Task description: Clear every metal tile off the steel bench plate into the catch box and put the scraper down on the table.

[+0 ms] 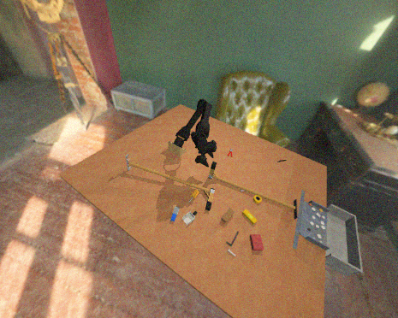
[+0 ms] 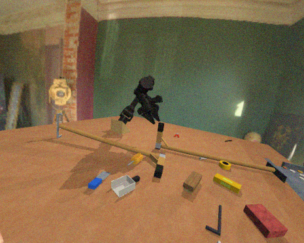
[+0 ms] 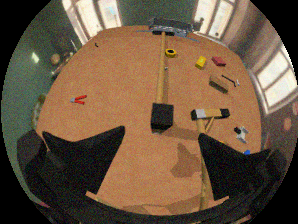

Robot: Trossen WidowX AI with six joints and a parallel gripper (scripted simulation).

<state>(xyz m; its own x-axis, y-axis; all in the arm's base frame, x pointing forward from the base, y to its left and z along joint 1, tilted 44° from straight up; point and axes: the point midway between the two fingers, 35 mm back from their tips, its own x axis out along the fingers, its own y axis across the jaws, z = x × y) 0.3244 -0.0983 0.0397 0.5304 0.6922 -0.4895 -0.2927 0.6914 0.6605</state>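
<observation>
The long scraper (image 1: 270, 199) (image 2: 192, 153) (image 3: 161, 75) lies along the table, its black blade at the near edge of the steel bench plate (image 1: 298, 224) (image 2: 291, 184). Its upright black-topped grip (image 1: 213, 166) (image 2: 160, 127) (image 3: 162, 116) stands at the arm's end. My gripper (image 1: 209, 161) (image 2: 156, 121) (image 3: 162, 133) is open and empty, above and behind that grip, which shows ahead between the fingertips in the wrist view. Several pale metal tiles (image 1: 312, 223) lie on the plate. The catch box (image 1: 345, 234) is at the plate's far end; its floor is partly hidden.
A second long tool (image 1: 168, 176) (image 2: 101, 139) with a metal hooked end lies beside the scraper. A yellow tape (image 1: 258, 199) (image 3: 171, 52) sits close to the scraper's shaft. A wooden block (image 1: 227, 215), yellow block (image 1: 249, 216), red block (image 1: 256, 242) and clear tray (image 2: 123, 186) are nearby.
</observation>
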